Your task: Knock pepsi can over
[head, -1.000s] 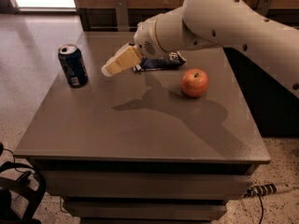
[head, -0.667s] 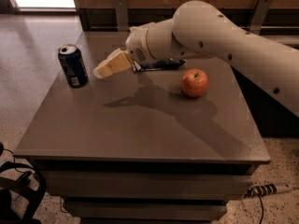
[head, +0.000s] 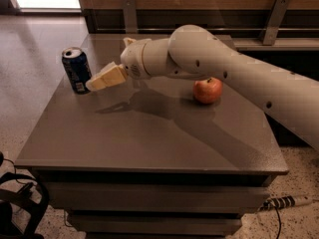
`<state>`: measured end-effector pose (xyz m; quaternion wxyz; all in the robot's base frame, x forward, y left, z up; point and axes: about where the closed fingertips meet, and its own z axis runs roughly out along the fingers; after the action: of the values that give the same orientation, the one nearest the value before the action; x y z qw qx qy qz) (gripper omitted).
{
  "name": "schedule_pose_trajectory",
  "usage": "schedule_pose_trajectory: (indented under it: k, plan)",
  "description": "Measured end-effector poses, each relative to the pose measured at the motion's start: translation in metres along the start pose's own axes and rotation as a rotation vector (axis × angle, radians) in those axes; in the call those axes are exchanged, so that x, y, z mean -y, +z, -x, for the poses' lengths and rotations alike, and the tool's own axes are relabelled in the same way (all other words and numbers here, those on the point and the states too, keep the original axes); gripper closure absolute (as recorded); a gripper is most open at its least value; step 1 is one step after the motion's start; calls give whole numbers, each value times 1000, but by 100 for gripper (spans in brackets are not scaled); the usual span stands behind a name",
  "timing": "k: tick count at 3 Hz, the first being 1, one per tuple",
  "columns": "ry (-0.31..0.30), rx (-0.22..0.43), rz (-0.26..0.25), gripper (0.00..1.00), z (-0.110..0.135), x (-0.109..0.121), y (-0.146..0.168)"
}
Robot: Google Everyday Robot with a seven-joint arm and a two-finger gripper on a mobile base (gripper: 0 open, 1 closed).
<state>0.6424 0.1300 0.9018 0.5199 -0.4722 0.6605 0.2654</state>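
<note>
The pepsi can (head: 76, 69), dark blue with a silver top, stands upright near the left edge of the grey table (head: 149, 133). My gripper (head: 94, 82) reaches from the right on a white arm. Its cream fingertips are right at the can's lower right side, touching or almost touching it. The gripper holds nothing.
A red apple (head: 208, 90) sits on the table to the right of my gripper. A wooden wall with metal brackets runs behind the table. A black object and cables lie on the floor at the lower left and lower right.
My gripper has moved left across the table, from well right of the can to right beside it. The arm now hides the dark flat object behind it. The can still stands.
</note>
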Motion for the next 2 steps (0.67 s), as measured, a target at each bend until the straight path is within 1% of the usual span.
schedule_pose_trajectory:
  k: [2]
  plan:
    - [6, 112, 49, 0, 1, -14, 48]
